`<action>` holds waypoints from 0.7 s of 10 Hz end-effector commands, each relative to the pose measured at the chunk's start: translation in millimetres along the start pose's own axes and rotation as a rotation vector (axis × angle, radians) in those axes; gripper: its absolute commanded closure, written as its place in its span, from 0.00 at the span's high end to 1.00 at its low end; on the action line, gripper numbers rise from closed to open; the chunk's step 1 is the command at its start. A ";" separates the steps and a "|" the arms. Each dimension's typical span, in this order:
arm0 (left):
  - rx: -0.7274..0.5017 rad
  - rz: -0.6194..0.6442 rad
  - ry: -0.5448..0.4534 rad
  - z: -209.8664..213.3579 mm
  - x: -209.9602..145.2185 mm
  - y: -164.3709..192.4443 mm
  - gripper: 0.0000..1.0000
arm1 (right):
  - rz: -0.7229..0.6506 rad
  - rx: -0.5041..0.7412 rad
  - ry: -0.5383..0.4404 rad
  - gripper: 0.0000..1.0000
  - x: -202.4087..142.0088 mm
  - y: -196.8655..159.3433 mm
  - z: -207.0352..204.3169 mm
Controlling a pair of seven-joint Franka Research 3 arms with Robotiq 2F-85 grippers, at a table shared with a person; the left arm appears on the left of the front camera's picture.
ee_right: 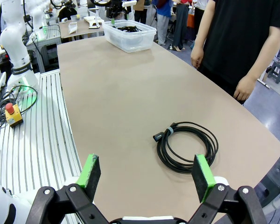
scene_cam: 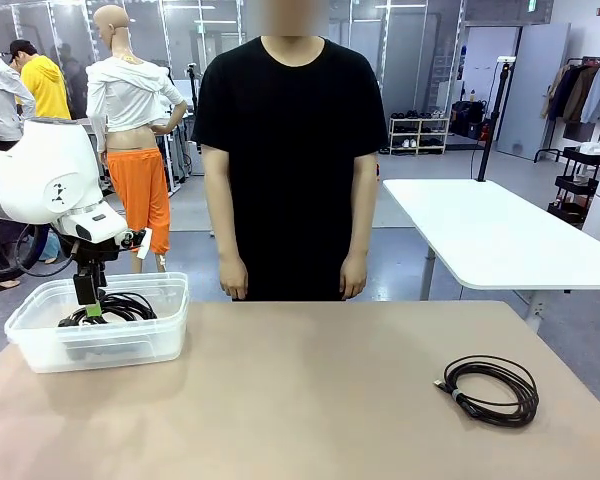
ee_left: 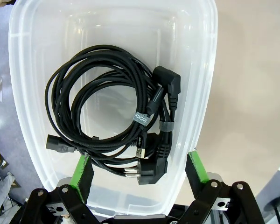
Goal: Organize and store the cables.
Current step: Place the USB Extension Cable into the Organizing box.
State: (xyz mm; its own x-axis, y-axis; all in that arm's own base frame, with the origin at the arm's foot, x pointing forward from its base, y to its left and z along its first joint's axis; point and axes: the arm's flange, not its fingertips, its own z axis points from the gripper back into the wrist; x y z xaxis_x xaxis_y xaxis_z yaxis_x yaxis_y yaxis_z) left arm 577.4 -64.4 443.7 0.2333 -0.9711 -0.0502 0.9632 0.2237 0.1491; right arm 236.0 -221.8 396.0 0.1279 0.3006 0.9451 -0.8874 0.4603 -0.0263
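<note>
Coiled black cables (ee_left: 116, 114) lie inside a clear plastic bin (scene_cam: 40, 335) at the table's left. My left gripper (scene_cam: 88, 300) hangs open just over the bin, its green pads (ee_left: 82, 169) spread above the coils with nothing between them. The wrist view shows plug ends and small straps on those bundles. Another coiled black cable (scene_cam: 490, 388) lies loose on the tan table at the right. My right gripper (ee_right: 147, 175) hovers open above and short of that cable (ee_right: 186, 147), holding nothing.
A person in a black shirt (scene_cam: 290, 120) stands at the far edge, hands down at their sides. The bin (ee_right: 130, 35) sits far across the table from my right gripper. A white table (scene_cam: 490, 230) stands behind at the right.
</note>
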 end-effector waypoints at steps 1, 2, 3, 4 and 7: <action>0.001 -0.001 0.006 0.2 -0.6 0.6 1.00 | 0.019 -0.007 -0.012 1.00 1.3 -0.4 0.5; 0.001 -0.001 0.006 0.2 -0.6 0.6 1.00 | 0.019 -0.007 -0.012 1.00 1.3 -0.4 0.5; 0.001 -0.001 0.006 0.2 -0.6 0.6 1.00 | 0.019 -0.007 -0.012 1.00 1.3 -0.4 0.5; 0.001 -0.001 0.006 0.2 -0.6 0.6 1.00 | 0.019 -0.007 -0.012 1.00 1.3 -0.4 0.5; 0.001 -0.001 0.006 0.2 -0.6 0.6 1.00 | 0.019 -0.007 -0.012 1.00 1.3 -0.4 0.5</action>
State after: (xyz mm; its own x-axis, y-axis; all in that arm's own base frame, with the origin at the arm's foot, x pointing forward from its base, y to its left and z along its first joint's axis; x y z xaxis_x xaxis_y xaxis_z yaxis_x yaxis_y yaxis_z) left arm 577.4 -64.4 443.7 0.2333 -0.9711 -0.0502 0.9632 0.2237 0.1491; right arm 236.0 -221.8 396.0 0.1278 0.3006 0.9451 -0.8874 0.4603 -0.0264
